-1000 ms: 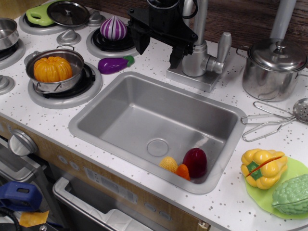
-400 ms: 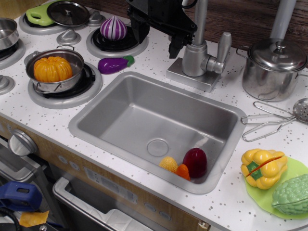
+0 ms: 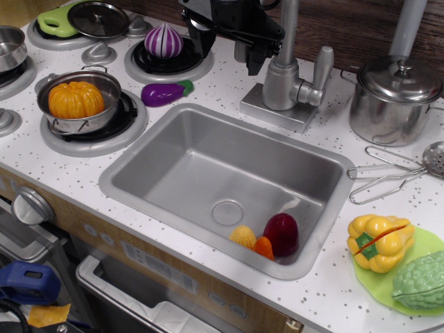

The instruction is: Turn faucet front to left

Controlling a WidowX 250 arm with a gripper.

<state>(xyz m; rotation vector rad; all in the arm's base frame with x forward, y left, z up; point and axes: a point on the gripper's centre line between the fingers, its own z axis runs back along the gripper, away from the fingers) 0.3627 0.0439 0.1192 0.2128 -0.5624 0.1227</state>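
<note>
Fingers: two black fingertips (image 3: 251, 61) of the gripper (image 3: 229, 50) point downward with a clear gap between them, spread apart and holding nothing; the left one hangs over the burner edge, the right one just beside the tap's pipe.
Gripper body: black, entering from the top edge, above the rear of the counter, left of the pipe.
Faucet (image 3: 288, 87): matte silver, standing on its flat rectangular base at the back rim of the sink; stout cylindrical body, thin pipe rising upright out of view, paddle lever on the right side tilted upward.
Sink (image 3: 180, 173): grey rectangular basin set in the speckled white counter (image 3: 326, 291); drain near the middle.
Sink contents: a dark red toy vegetable (image 3: 280, 234), a small orange piece (image 3: 263, 247) and a yellow piece (image 3: 243, 236), clustered in the front right corner, touching one another.
Left of faucet: purple eggplant (image 3: 165, 92) lying on the counter; striped purple onion (image 3: 164, 40) on the rear burner.
Far left: orange pumpkin (image 3: 75, 99) in a steel pot on a burner.
Right of faucet: lidded steel pot (image 3: 392, 97), with a grey slanted rod (image 3: 406, 28) behind it.
Front right: yellow pepper (image 3: 379, 241) and green vegetable (image 3: 420, 281) on a green plate (image 3: 370, 284).
</note>
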